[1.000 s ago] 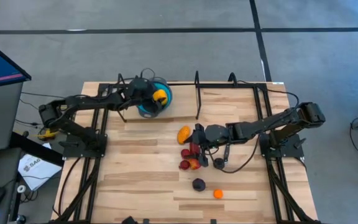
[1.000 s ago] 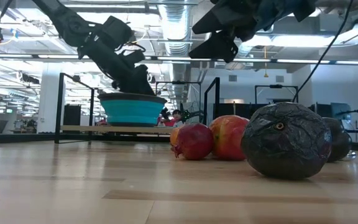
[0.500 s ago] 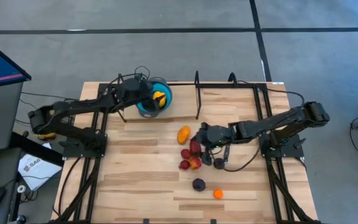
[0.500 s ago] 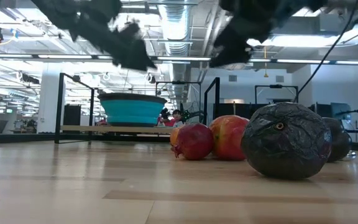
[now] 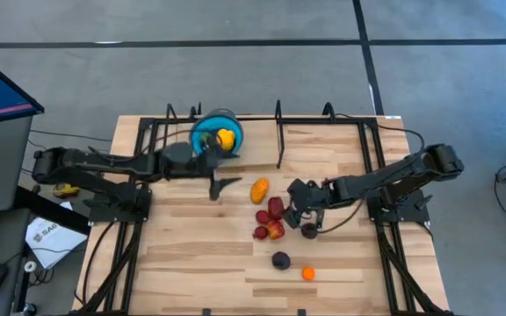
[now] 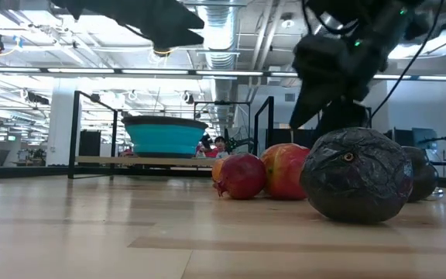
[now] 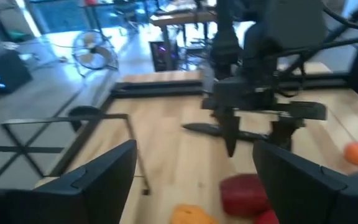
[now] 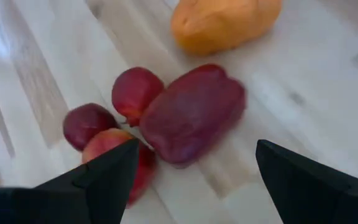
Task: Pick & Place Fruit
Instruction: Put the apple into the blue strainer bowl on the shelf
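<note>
Two arms over the wooden table (image 5: pixel 191 254). Far left: left gripper (image 5: pixel 221 184), fingers spread and empty, hovering near the blue bowl (image 5: pixel 209 132), which holds a yellow fruit (image 5: pixel 227 138). Mid-table: orange fruit (image 5: pixel 259 190) just beside a cluster of red fruit (image 5: pixel 271 219), touching one another. Further right: right gripper (image 5: pixel 299 211), fingers apart, nothing grasped, hovering beside that cluster. Nearer the front edge: dark purple fruit (image 5: pixel 280 260) and small orange fruit (image 5: pixel 308 274), near each other.
</note>
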You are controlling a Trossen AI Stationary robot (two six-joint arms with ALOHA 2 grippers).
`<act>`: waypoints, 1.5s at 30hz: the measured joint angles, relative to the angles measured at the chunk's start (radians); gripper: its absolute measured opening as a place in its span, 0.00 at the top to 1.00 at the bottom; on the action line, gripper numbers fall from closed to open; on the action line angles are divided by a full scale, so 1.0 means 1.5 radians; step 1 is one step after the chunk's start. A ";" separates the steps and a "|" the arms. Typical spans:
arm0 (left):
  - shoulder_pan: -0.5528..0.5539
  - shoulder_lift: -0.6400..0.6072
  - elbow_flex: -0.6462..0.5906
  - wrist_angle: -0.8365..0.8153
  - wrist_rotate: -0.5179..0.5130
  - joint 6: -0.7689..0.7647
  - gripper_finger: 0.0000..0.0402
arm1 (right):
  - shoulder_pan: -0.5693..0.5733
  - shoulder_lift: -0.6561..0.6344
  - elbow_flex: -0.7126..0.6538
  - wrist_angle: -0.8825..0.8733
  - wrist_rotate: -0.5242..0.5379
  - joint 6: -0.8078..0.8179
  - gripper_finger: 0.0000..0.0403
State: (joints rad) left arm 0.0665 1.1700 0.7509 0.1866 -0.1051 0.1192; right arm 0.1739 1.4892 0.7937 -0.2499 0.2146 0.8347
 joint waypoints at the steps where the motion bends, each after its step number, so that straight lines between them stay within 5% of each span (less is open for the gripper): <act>1: -0.008 0.009 0.000 0.003 0.000 0.000 0.23 | -0.006 0.012 -0.001 0.016 -0.008 0.015 0.21; 5: -0.027 0.043 0.000 0.012 -0.001 -0.015 0.25 | -0.026 0.060 0.001 0.093 -0.020 0.053 0.21; 16: -0.035 0.122 -0.001 0.034 -0.002 -0.038 0.26 | -0.031 0.189 0.066 0.073 -0.022 0.038 0.24; 23: -0.035 0.125 -0.001 0.038 -0.002 -0.038 0.26 | -0.029 0.181 0.082 0.039 -0.022 -0.041 0.42; 30: -0.035 0.124 -0.001 0.041 0.024 -0.029 0.26 | -0.029 0.093 0.082 0.050 -0.024 -0.220 0.42; 36: -0.071 0.124 -0.001 0.042 0.116 0.163 0.26 | -0.065 0.044 0.083 0.084 -0.107 -0.314 0.38; 40: -0.118 0.129 0.000 0.072 0.051 0.311 0.24 | -0.100 0.046 0.083 0.135 -0.166 -0.323 0.39; 45: -0.123 0.173 0.000 0.107 0.002 0.322 0.17 | -0.114 0.046 0.083 0.207 -0.186 -0.337 0.38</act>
State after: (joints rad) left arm -0.1185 1.4301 0.7508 0.3476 -0.1022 0.6016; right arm 0.0022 1.5587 0.9176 0.0607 -0.0648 0.3296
